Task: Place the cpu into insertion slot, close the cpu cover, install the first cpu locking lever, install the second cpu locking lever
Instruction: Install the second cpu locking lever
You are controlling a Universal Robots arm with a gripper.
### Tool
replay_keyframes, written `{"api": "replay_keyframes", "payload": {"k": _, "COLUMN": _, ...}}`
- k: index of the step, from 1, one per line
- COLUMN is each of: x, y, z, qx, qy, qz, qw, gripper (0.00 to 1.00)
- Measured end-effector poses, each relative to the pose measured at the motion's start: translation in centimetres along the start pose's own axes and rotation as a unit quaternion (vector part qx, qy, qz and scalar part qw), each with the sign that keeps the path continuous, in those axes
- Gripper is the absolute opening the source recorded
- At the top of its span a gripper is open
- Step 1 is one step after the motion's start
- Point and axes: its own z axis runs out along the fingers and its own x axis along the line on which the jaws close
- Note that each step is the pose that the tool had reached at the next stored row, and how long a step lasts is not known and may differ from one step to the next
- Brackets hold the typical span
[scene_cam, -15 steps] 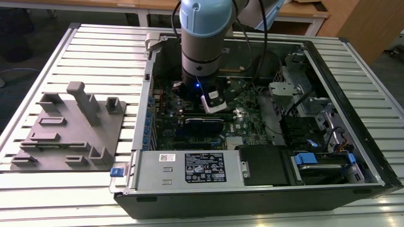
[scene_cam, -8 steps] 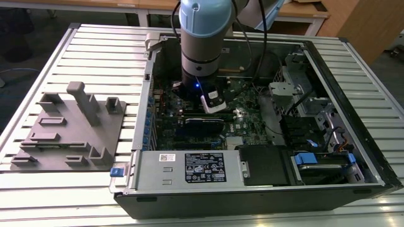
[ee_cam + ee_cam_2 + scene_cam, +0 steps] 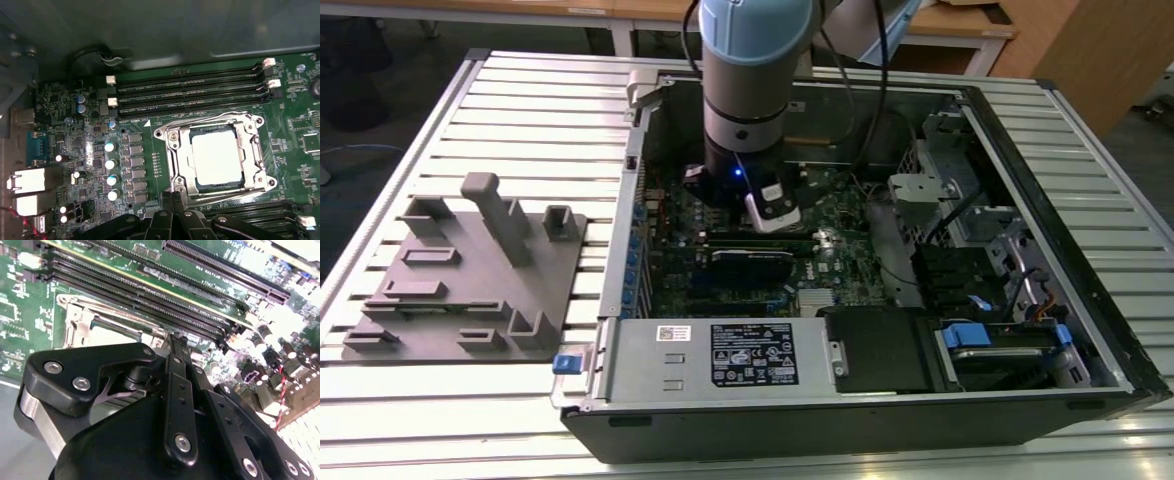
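Slatted white table (image 3: 440, 400) carries an open computer case (image 3: 881, 400), with a grey holder block (image 3: 467, 290) beside it at the exterior view's left. Over the green motherboard (image 3: 75, 125), the gripper (image 3: 172, 197) has its fingers (image 3: 176, 352) pressed together and holds nothing. Just past their tips the cpu (image 3: 217, 159) lies in the insertion slot (image 3: 200, 134), with the cpu cover (image 3: 252, 150) closed around it. Farther away run the long memory slots (image 3: 190, 92).

Green motherboard (image 3: 210, 125) — black memory slots (image 3: 190, 92), silvery cpu cover (image 3: 250, 150), pale silver-grey cpu (image 3: 217, 157) — black gripper (image 3: 172, 200).
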Motion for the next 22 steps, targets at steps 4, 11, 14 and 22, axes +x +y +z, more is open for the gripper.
{"api": "replay_keyframes", "payload": {"k": 4, "x": -0.02, "y": 0.15, "z": -0.8, "qx": 0.0, "qy": 0.0, "qz": 0.0, "qw": 1.0, "gripper": 0.11}}
{"api": "replay_keyframes", "payload": {"k": 11, "x": -0.04, "y": 0.37, "z": -2.03, "qx": 0.0, "qy": 0.0, "qz": 0.0, "qw": 1.0, "gripper": 0.11}}
{"api": "replay_keyframes", "payload": {"k": 14, "x": -0.04, "y": 0.38, "z": -2.08, "qx": -0.0001, "qy": -0.0001, "qz": 0.0, "qw": 1.0, "gripper": 0.11}}
{"api": "replay_keyframes", "payload": {"k": 22, "x": -1.18, "y": 0.57, "z": -2.06, "qx": 0.0011, "qy": -0.0006, "qz": 0.002, "qw": 1.0, "gripper": 0.11}}
